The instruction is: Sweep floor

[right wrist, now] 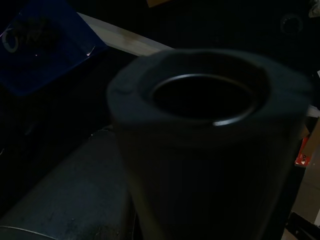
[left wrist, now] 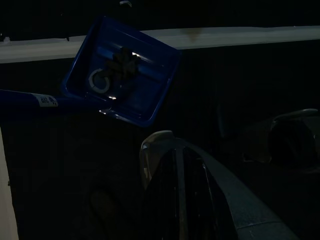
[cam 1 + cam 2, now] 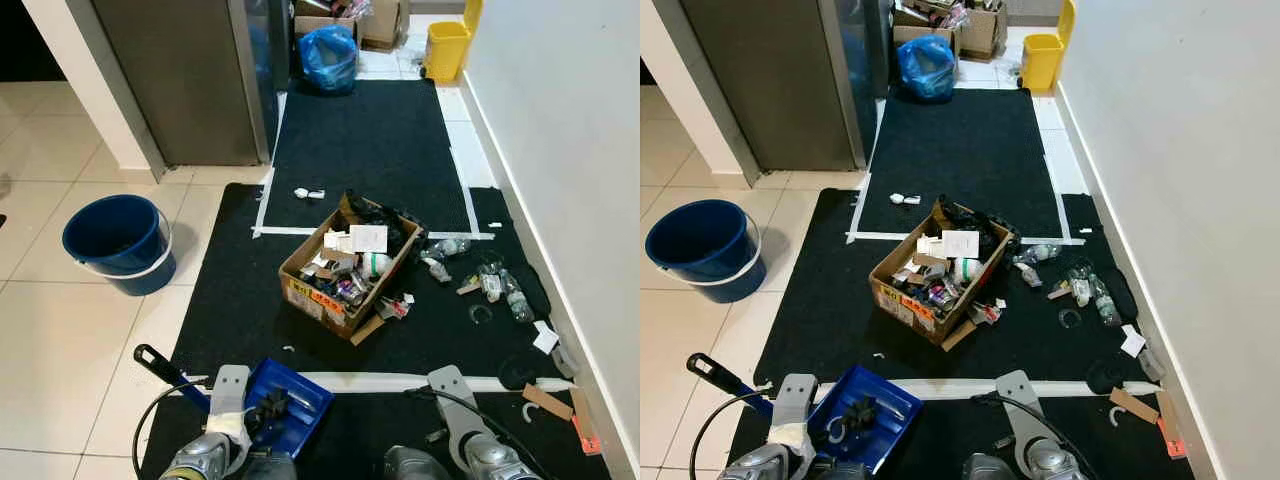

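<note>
Your blue dustpan (image 3: 288, 403) lies flat on the black mat (image 3: 240, 300), just short of the cardboard box (image 3: 345, 270) on the robot's side and a little to its left, with its handle (image 3: 165, 368) reaching out over the tiles. A dark clump and a small ring already sit in its tray. The loose litter (image 3: 490, 285) you need to gather is scattered to the right of the box, between it and the white wall (image 3: 570, 150); a small white piece (image 3: 308, 193) lies beyond the box.

Watch the box itself. It is overfull and skewed, and a sweep pushed from the wall side would likely knock it or spill more out of it. The white tape line (image 3: 390, 381) just before the box could also catch small bits.

The left gripper (image 3: 232, 400) hangs right by the dustpan and the right gripper (image 3: 450, 395) sits near the tape line, but you cannot tell from any view whether either is released or clenched. The right wrist view is blocked by a dark tube-like end (image 1: 210, 130) that I cannot identify. The bucket (image 3: 117, 243) stands well left of the box, on the tiles.
</note>
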### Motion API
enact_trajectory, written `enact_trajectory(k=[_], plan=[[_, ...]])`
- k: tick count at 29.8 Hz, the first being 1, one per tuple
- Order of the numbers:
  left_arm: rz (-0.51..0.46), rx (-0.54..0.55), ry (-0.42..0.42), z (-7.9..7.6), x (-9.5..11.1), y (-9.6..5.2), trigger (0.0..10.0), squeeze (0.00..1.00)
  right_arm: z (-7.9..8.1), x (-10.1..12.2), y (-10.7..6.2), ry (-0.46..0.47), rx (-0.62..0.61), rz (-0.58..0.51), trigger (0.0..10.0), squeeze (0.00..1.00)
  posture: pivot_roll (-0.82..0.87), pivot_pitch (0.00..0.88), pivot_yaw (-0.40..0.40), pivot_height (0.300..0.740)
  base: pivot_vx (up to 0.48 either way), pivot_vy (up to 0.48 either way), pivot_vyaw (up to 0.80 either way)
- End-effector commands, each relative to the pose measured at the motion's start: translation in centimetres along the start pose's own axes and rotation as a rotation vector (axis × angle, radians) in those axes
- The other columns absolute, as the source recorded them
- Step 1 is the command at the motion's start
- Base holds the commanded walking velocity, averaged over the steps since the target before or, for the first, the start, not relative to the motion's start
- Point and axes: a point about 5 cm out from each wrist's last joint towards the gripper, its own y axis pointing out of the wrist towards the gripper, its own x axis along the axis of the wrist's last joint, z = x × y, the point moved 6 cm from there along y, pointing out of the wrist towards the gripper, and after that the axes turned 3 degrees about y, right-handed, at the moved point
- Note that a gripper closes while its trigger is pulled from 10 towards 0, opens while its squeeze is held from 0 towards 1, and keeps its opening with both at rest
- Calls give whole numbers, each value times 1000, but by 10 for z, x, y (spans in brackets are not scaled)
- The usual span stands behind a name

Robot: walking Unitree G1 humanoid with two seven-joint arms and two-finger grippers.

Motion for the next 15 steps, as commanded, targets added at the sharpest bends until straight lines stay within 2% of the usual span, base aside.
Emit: enact_trajectory(k=[1, 9, 15], plan=[[5, -9, -17, -5, -3, 1, 10000, 0, 0, -14, -2, -3, -3, 51, 10000, 0, 151, 0, -16, 740, 0, 0, 0], [2, -1, -26, -3, -3, 1, 10000, 0, 2, -15, -2, 0, 8, 56, 10000, 0, 154, 0, -15, 740, 0, 0, 0], [-27, 45, -70, 4, 0, 0, 10000, 0, 3, -16, -2, -3, 9, 59, 10000, 0, 158, 0, -16, 740, 0, 0, 0]])
